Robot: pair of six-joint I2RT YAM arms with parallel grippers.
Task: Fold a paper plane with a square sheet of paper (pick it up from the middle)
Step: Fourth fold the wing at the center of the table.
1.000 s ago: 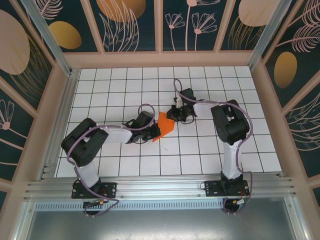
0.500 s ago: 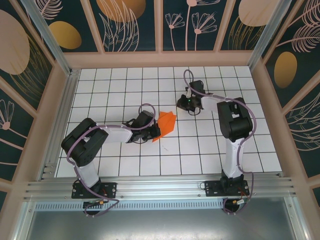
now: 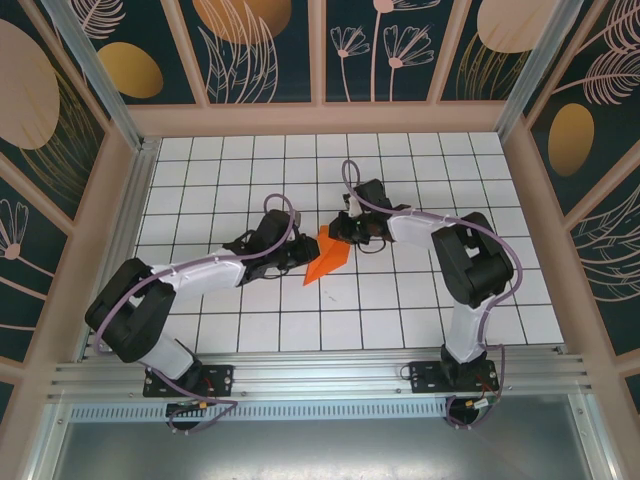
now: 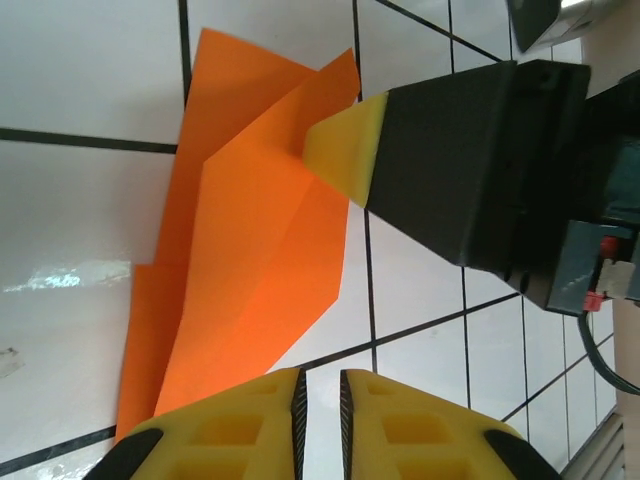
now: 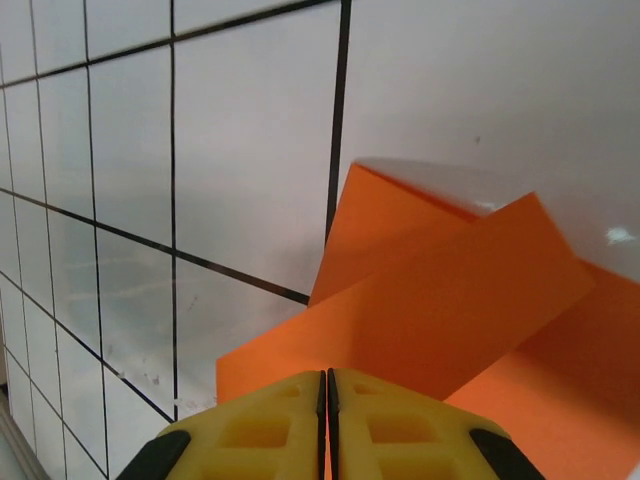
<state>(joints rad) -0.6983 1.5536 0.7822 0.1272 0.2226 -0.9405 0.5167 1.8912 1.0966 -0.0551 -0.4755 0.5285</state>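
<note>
On the surface [image 3: 400, 300] free tiles lie on every side of the flat paper plane [image 3: 327, 256] in the middle, with the left pincer [image 4: 320, 388] slightly spread and holding nothing at its left edge, and the right pincer [image 5: 326, 388] open just a crack, touching its far edge.

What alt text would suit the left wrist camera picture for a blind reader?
A bright orange sheet of paper, folded into layered flaps, lies on a white tiled table. The right arm's black, yellow-tipped jaws reach in from the right to its upper edge; the left arm's yellow jaws sit slightly apart at the bottom.
</note>
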